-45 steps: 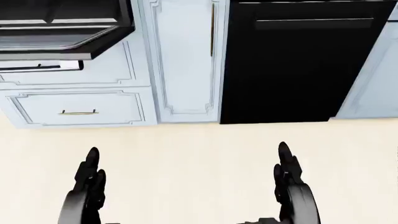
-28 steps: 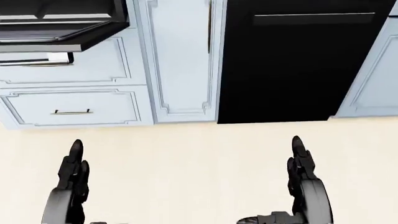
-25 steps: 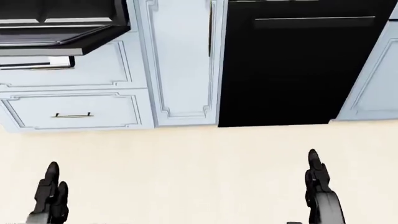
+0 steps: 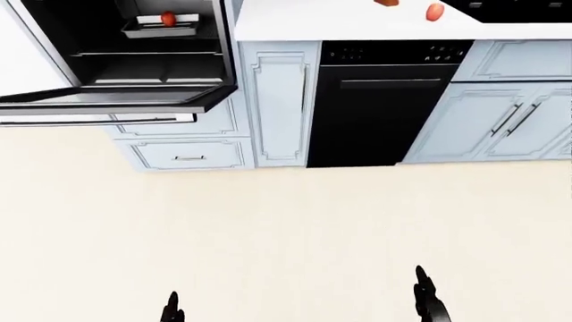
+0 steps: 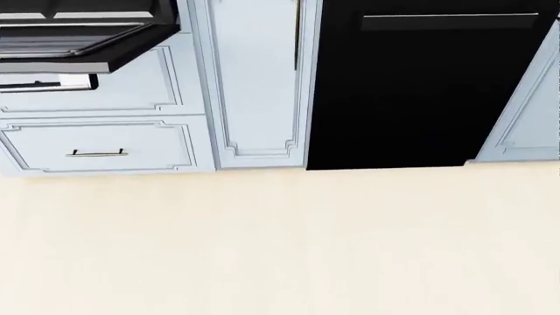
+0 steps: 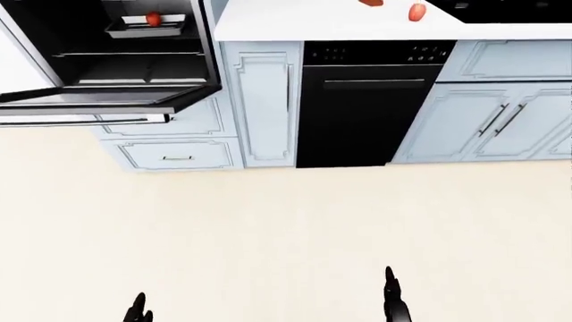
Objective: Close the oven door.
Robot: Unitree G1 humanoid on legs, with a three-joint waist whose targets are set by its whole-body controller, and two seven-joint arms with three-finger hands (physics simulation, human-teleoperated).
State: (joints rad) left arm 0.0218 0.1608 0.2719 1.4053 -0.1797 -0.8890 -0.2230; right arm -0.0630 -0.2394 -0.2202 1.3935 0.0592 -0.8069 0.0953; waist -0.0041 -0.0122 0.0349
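Both hands have dropped out of the head view since the earlier frames; only dark tips show now at the bottom of the eye views. Left hand (image 4: 172,308) and right hand (image 4: 427,303) carry nothing; whether the fingers are spread or curled, cannot tell from tips alone.

Oven door (image 4: 112,100) hangs open and flat at upper left of the left-eye view, its handle (image 4: 98,121) along the near edge. Inside, a tray (image 4: 159,27) with a red item sits on a rack. Drawer (image 4: 188,154) sits under the door, black dishwasher (image 4: 380,111) to its right.

Risks, as I judge them: the robot stands right of the oven, more in line with the dishwasher, so a straight walk ends at the wrong unit. The door's projecting edge is a bump hazard at arm level if approached too close.

Bare floor (image 4: 286,228) lies between robot and cabinets, so there's room to sidestep left.
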